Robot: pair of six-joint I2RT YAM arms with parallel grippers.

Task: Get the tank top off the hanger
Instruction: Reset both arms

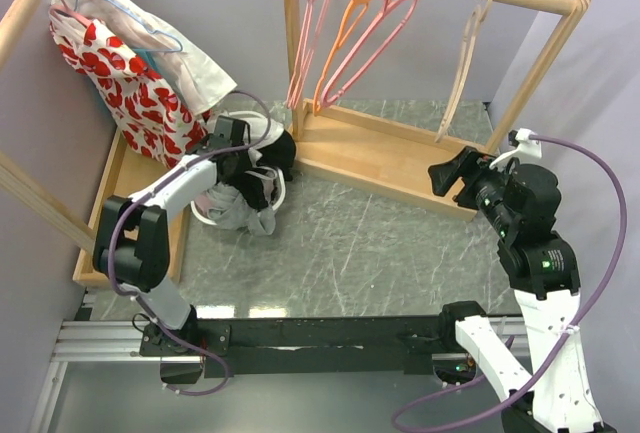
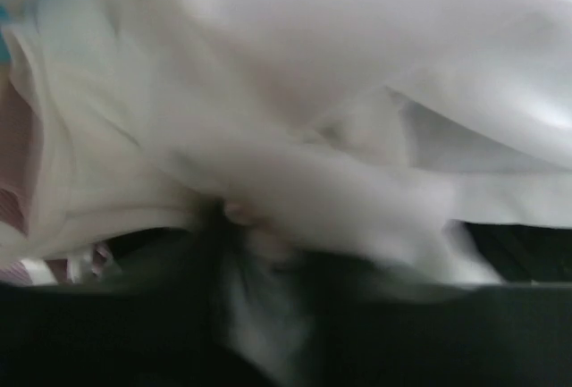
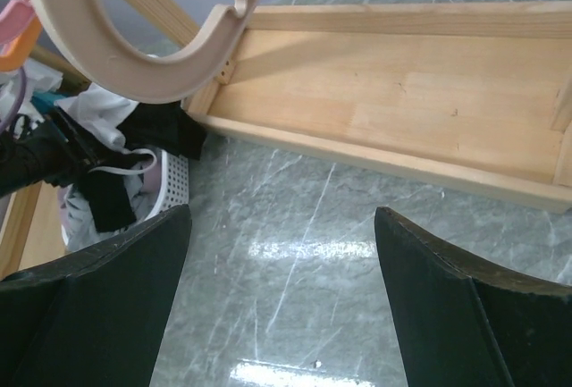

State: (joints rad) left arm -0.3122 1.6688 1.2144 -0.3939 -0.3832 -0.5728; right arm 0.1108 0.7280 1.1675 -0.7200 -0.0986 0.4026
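A white tank top point(image 1: 190, 58) hangs on a light blue hanger point(image 1: 130, 18) on the left wooden rail, in front of a red-and-white patterned garment point(image 1: 125, 88). My left gripper point(image 1: 225, 136) is at the clothes in the white basket. In the blurred left wrist view the white cloth point(image 2: 295, 92) fills the frame and bunches to a point at the dark fingers point(image 2: 134, 333), which are partly open. My right gripper point(image 1: 445, 178) hangs open and empty over the grey table; its view point(image 3: 281, 217) shows bare table between the fingers.
A white basket point(image 1: 205, 215) of dark and light clothes sits just below my left gripper, also in the right wrist view point(image 3: 174, 181). A wooden rack point(image 1: 380, 158) at the back holds pink, orange and wooden hangers point(image 1: 345, 38); a wooden hanger point(image 3: 152, 65) hangs near my right gripper.
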